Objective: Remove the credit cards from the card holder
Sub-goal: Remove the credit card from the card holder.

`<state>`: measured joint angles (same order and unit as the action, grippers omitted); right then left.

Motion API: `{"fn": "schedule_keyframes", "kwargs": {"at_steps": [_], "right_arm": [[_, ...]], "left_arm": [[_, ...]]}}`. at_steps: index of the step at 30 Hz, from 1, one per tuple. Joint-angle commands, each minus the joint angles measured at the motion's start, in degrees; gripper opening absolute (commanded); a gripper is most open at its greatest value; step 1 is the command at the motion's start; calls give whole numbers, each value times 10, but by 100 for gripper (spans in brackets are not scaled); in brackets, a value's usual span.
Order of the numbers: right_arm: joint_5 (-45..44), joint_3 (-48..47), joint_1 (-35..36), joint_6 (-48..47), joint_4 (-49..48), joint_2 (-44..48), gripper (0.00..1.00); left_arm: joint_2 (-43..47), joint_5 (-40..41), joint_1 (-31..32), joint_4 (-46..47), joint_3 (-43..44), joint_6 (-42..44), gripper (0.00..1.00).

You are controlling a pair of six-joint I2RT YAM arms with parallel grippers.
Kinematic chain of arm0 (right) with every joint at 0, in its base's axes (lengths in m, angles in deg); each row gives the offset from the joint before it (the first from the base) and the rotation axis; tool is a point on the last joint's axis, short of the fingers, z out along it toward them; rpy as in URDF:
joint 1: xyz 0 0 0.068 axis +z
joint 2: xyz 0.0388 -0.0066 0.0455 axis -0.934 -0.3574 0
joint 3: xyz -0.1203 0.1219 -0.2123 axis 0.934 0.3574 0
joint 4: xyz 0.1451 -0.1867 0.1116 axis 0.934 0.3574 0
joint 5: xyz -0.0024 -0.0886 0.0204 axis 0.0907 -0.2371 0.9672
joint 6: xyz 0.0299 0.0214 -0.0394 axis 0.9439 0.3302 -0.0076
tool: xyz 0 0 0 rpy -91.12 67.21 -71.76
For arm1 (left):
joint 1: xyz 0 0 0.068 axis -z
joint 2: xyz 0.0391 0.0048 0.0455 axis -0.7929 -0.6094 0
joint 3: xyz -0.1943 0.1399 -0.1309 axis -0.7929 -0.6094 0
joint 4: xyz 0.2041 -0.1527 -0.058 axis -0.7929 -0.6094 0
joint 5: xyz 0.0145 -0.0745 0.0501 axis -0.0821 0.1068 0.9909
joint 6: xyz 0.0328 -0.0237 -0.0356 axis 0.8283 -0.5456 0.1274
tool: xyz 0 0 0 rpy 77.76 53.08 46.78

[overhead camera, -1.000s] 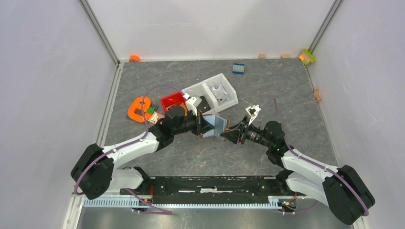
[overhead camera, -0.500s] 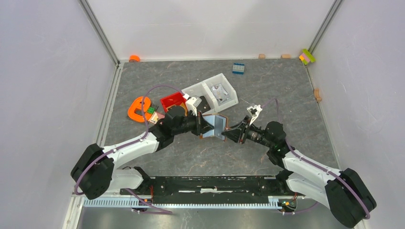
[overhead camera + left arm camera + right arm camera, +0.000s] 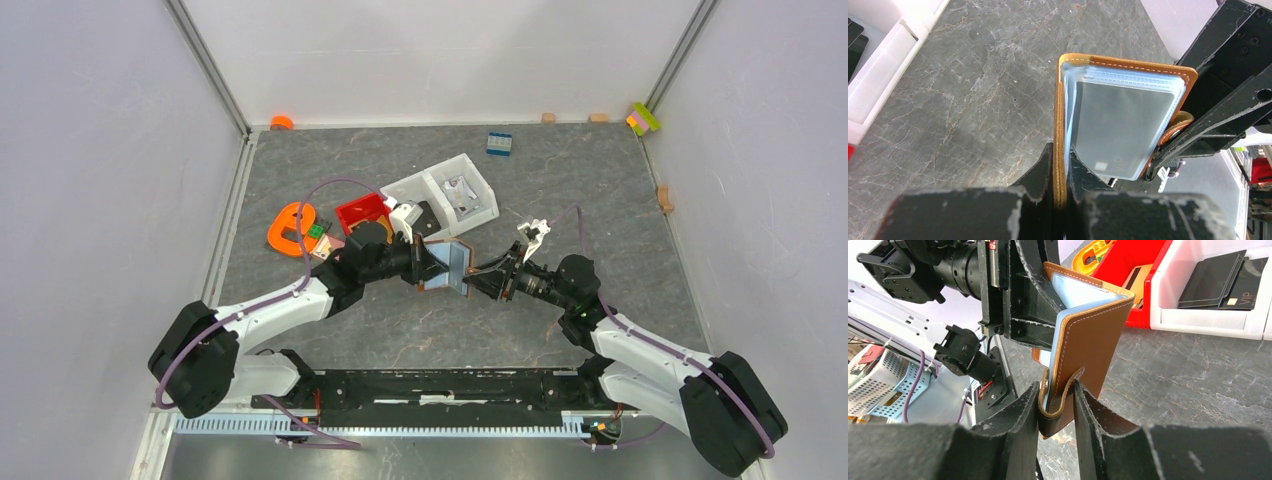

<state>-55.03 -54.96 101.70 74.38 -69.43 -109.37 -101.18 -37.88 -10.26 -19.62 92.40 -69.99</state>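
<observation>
A red bin [image 3: 360,213] is sitting just beyond the left gripper [image 3: 425,265], right beside a white tray [image 3: 408,189] that is holding black cards [image 3: 1213,277]. An orange ring [image 3: 290,228] is lying farther to that gripper's left. A blue brick [image 3: 499,143] is resting well beyond the right gripper [image 3: 482,278].

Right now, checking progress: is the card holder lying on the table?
No, the left gripper and right gripper hold the card holder aloft, opened.

A robot lab cell: white panel walls [image 3: 100,150] on metal posts [image 3: 208,68] box in a grey mat [image 3: 580,190] (marble-patterned) strewn with toy blocks [image 3: 499,143] and small bins [image 3: 408,186].
</observation>
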Motion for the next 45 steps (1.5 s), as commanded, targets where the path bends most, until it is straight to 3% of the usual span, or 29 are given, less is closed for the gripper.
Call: {"fn": "schedule_keyframes", "kwargs": {"at_steps": [1, 16, 25, 29, 34, 45], "right_arm": [[12, -6, 4, 2, -39, 4, 35], [1, -10, 4, -5, -20, 0, 22], [-36, -25, 4, -31, 44, -5, 21], [-86, -46, 4, -56, 116, -12, 24], [-81, -50, 4, -52, 116, -31, 32], [-82, -43, 4, -52, 109, -20, 60]], "left_arm": [[5, -17, 0, 37, 8, -3, 2], [5, -27, 0, 45, 7, -6, 2], [2, -39, 0, 51, 8, -7, 2], [1, -39, 0, 51, 8, -7, 2], [0, -41, 0, 51, 9, -8, 2], [0, -39, 0, 50, 9, -7, 2]]}}
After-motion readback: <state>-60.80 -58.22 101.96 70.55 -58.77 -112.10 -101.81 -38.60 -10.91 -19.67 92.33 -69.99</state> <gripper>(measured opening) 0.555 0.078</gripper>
